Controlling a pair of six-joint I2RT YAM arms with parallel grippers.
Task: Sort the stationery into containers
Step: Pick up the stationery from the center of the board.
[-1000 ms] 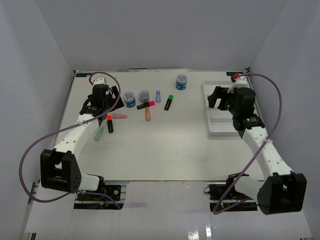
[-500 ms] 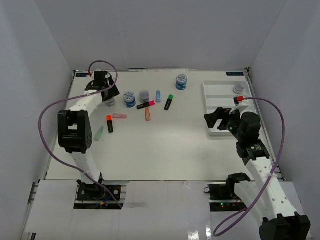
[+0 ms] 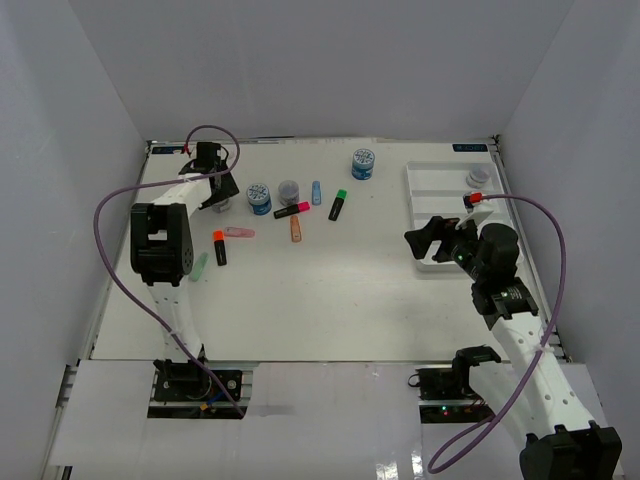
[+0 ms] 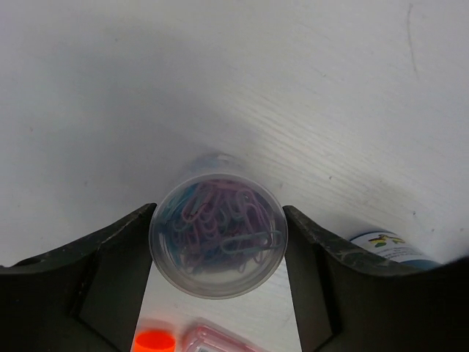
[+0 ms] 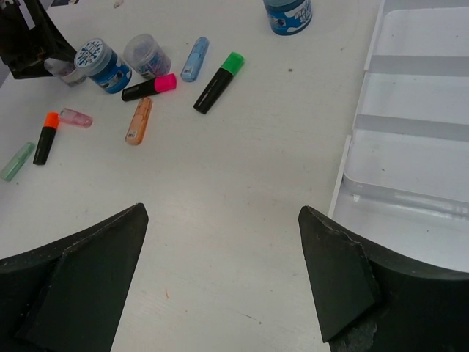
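Overhead view, upper left: the left claw [image 3: 214,196] points down at the table [image 3: 330,300]. Its wrist view shows a clear jar of paper clips [image 4: 218,246] standing between the two fingers [image 4: 117,275]. The jar's rim meets both fingers at their inner edges. Whether the jaws press on it or only flank it cannot be told.

Right of centre: the right claw [image 5: 222,213] hangs over bare table with its jaws spread wide, holding nothing. It is just left of the white tray [image 5: 399,125].

In the tray's top right section sits a grey-lidded jar [image 3: 478,178].

Upper left of the right wrist view holds the loose items:
- a blue-patterned jar [image 5: 102,62] beside a second clear jar [image 5: 146,55]
- a pink-capped highlighter [image 5: 150,86]
- a green-capped highlighter [image 5: 214,81]
- a pale blue highlighter [image 5: 195,59]
- a pale orange highlighter [image 5: 138,121]
- an orange-capped highlighter [image 5: 46,137] next to a pale pink highlighter [image 5: 75,117]
- a pale green highlighter [image 5: 16,161] at the left edge

Top centre: another blue jar [image 5: 288,13], apart from the rest.
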